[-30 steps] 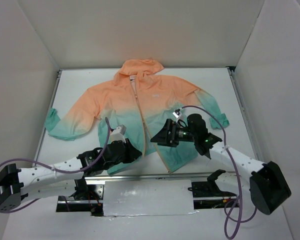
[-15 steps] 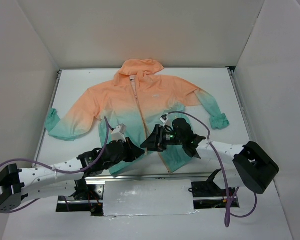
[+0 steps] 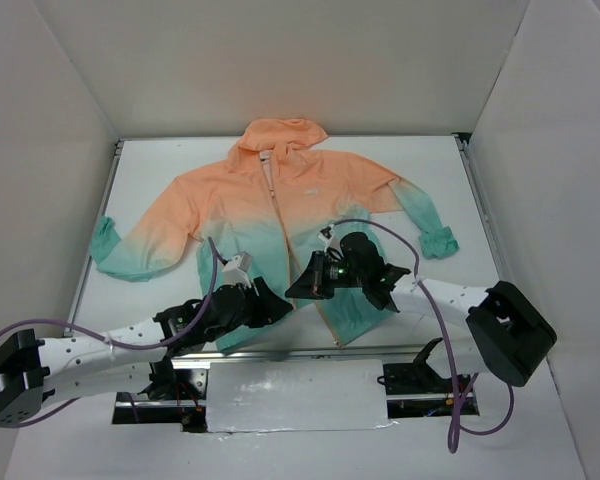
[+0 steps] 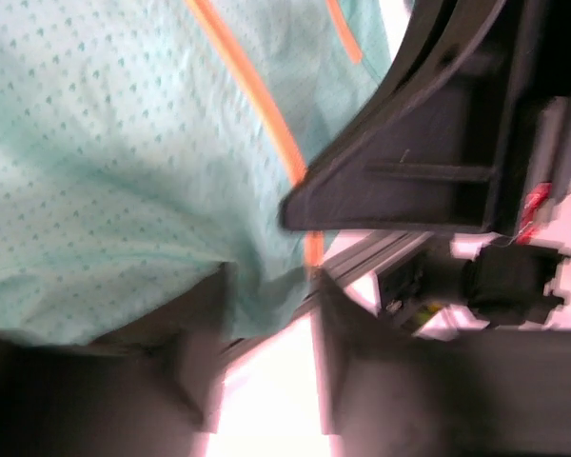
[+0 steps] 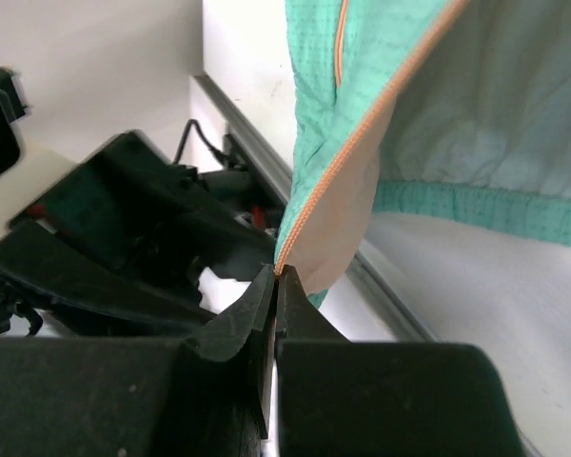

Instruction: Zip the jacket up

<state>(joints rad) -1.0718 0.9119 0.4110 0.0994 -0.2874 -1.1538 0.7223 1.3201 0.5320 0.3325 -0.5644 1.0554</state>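
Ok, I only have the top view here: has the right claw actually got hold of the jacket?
Observer: Yes. The right wrist view shows the right claw shut on the jacket, pinching the bottom end of the orange zipper edge.
Operator: And the left claw?
Observer: Its wrist view shows the left claw open. The fingers are blurred but apart, and the teal hem hangs at the gap between them.

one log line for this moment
right tool shut on jacket zipper end | left tool open at hem | front unzipped at bottom
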